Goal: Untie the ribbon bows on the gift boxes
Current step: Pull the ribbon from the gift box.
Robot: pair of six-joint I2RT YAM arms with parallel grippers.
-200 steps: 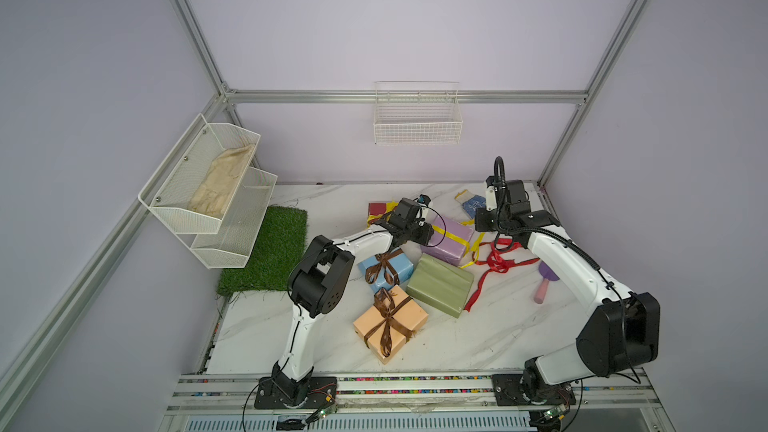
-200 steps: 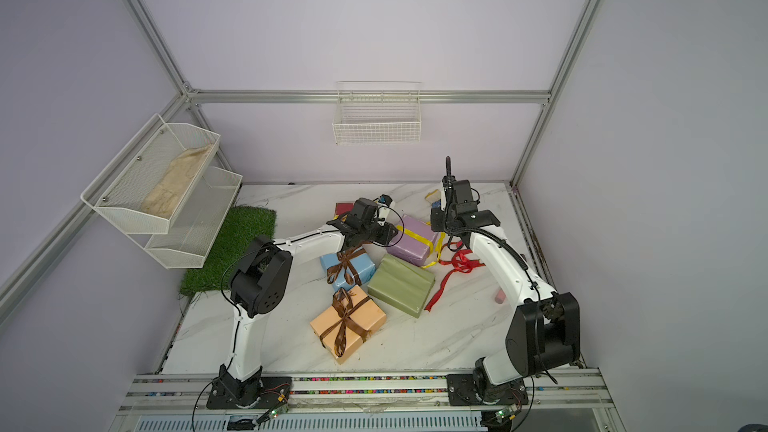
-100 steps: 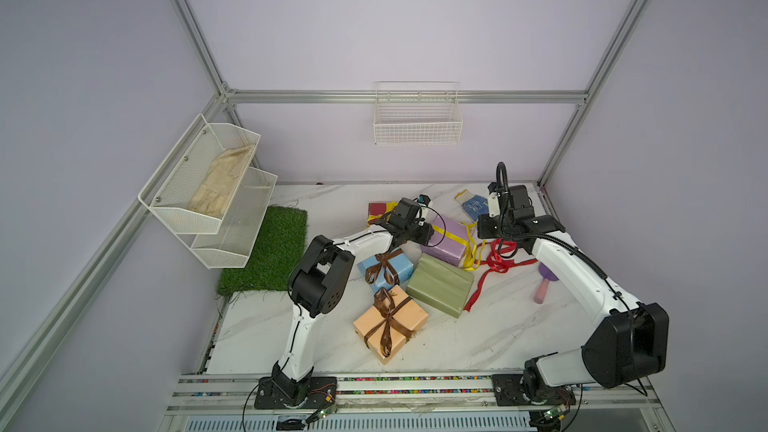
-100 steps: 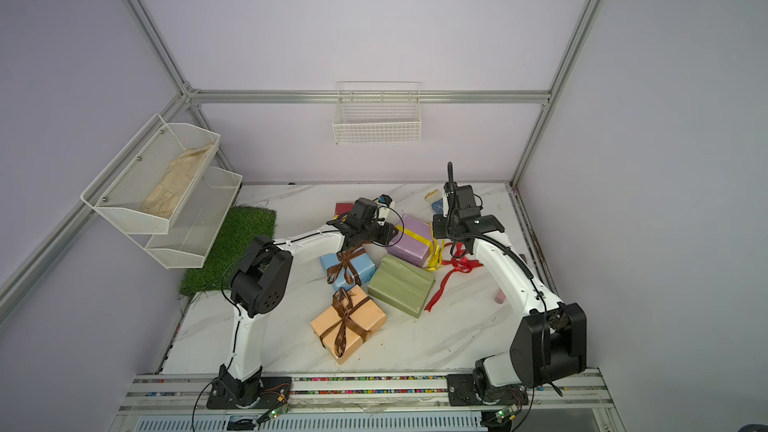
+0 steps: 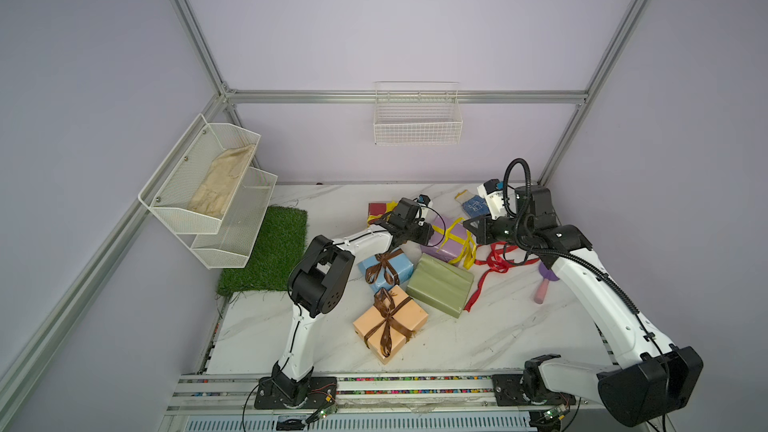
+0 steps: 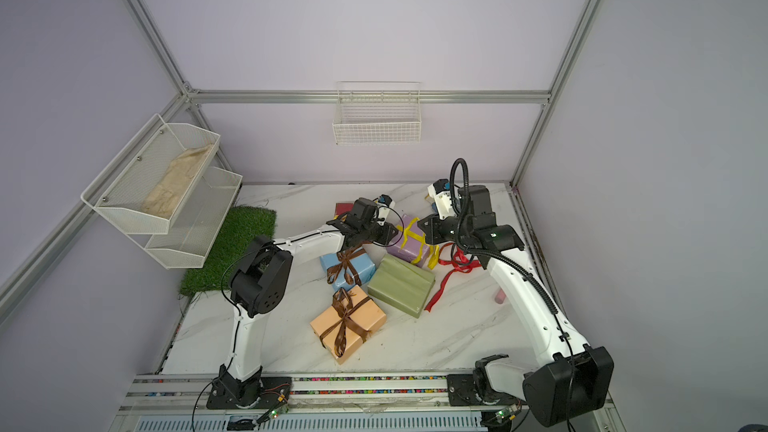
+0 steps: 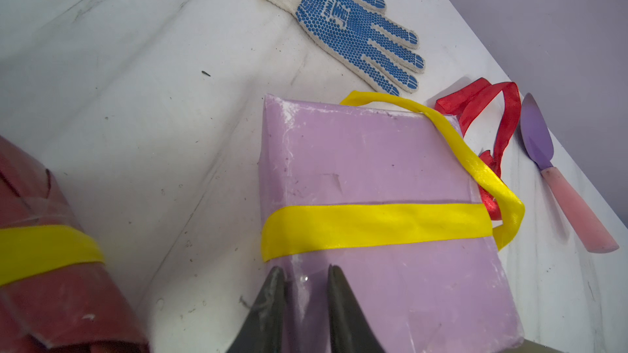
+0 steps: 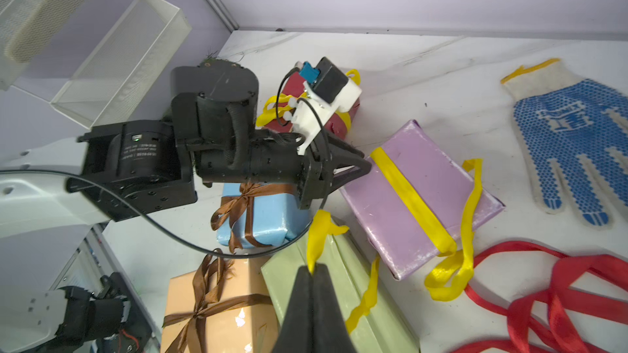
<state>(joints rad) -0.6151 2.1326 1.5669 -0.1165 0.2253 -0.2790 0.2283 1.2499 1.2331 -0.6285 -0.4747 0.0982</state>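
Note:
The lilac gift box (image 7: pixel 373 171) lies at the back middle in both top views (image 5: pixel 446 241) (image 6: pixel 405 241). Its yellow ribbon (image 7: pixel 373 225) is loose, with no bow. My left gripper (image 7: pixel 304 272) is shut on the box's left edge. My right gripper (image 8: pixel 314 268) is shut on one free end of that yellow ribbon (image 8: pixel 319 232), above the bare olive green box (image 5: pixel 440 284). The light blue box (image 5: pixel 386 268) and the peach box (image 5: pixel 390 322) carry tied brown bows. The dark red box (image 5: pixel 378 209) has a yellow ribbon. A loose red ribbon (image 5: pixel 494 263) lies right of the lilac box.
A blue-dotted glove (image 7: pixel 350 25) lies at the back right. A purple and pink spatula (image 5: pixel 544 284) rests near the right edge. A green grass mat (image 5: pixel 270 251) sits at the left under two white wire baskets (image 5: pixel 208 189). Another basket (image 5: pixel 417 118) hangs on the back wall.
My right gripper has risen and turned a little while holding the yellow ribbon end. The left arm has stayed on the lilac box.

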